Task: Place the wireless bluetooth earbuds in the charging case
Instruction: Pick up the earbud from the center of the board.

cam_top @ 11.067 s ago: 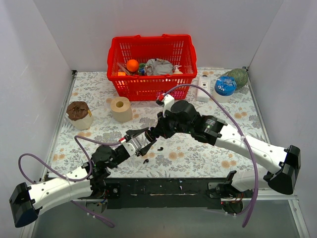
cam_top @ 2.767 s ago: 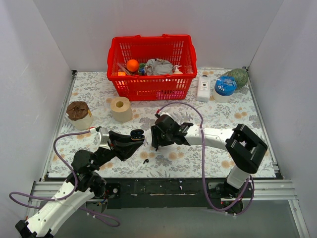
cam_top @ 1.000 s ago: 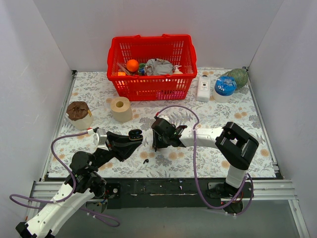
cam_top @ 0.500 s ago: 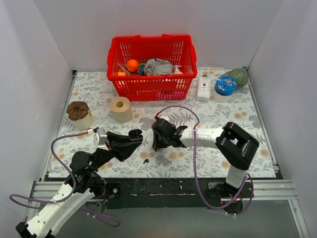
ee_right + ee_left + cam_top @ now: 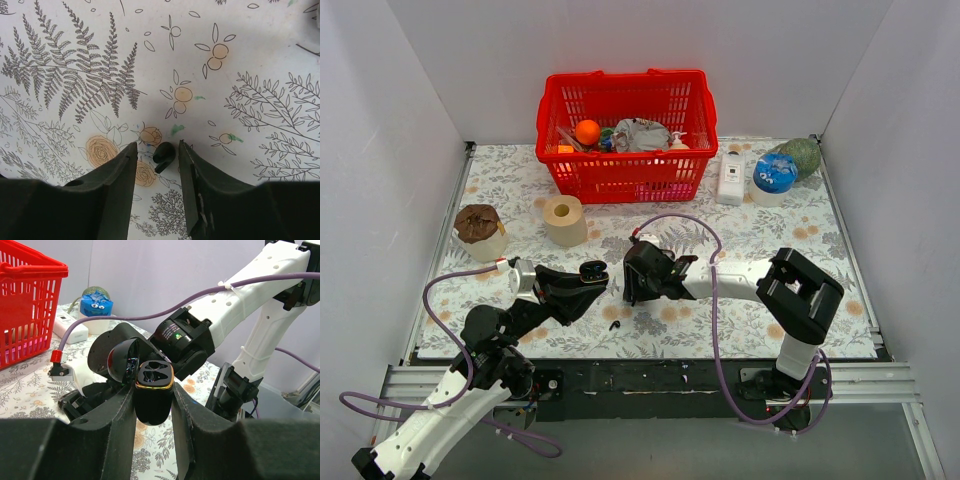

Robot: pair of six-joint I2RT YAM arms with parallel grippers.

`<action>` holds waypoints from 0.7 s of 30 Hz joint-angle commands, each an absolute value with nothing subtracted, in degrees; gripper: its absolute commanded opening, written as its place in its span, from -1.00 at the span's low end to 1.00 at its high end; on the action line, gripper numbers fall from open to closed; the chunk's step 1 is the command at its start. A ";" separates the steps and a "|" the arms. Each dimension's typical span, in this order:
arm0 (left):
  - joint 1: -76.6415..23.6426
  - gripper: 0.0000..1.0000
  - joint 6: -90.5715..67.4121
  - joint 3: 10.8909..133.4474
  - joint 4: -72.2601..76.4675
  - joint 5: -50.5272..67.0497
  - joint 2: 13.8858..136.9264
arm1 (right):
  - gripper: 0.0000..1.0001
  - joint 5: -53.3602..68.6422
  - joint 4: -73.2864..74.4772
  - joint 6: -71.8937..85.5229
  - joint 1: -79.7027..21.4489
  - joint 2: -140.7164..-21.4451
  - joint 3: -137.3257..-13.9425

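Note:
My left gripper (image 5: pixel 154 399) is shut on the charging case (image 5: pixel 154 395), a glossy black oval with its lid flipped open, held up above the table. From above, the charging case (image 5: pixel 592 268) sits at the tip of the left gripper (image 5: pixel 588 279). My right gripper (image 5: pixel 157 150) points down at the tablecloth and is open. One black earbud (image 5: pixel 163 155) lies on the cloth between its fingers, with a gap on each side. A second earbud (image 5: pixel 614 324) lies on the cloth in front of both grippers. The right gripper (image 5: pixel 630 288) is just right of the case.
A red basket (image 5: pixel 552 165) of items stands at the back. A tan tape roll (image 5: pixel 563 220) and a brown-topped cup (image 5: pixel 480 232) stand at the left. A white device (image 5: pixel 731 176), a blue-lidded tub (image 5: pixel 775 173) and a green ball (image 5: pixel 804 155) are at the back right.
The right gripper has moved down to the tablecloth. The left gripper and the case have moved slightly up and to the side.

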State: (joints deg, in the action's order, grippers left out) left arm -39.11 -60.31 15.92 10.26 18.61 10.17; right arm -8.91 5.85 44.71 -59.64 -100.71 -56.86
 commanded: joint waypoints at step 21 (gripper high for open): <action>-39.20 -1.00 -60.38 18.37 9.41 18.90 9.76 | -0.42 -9.84 16.52 44.21 -62.31 -105.38 -54.67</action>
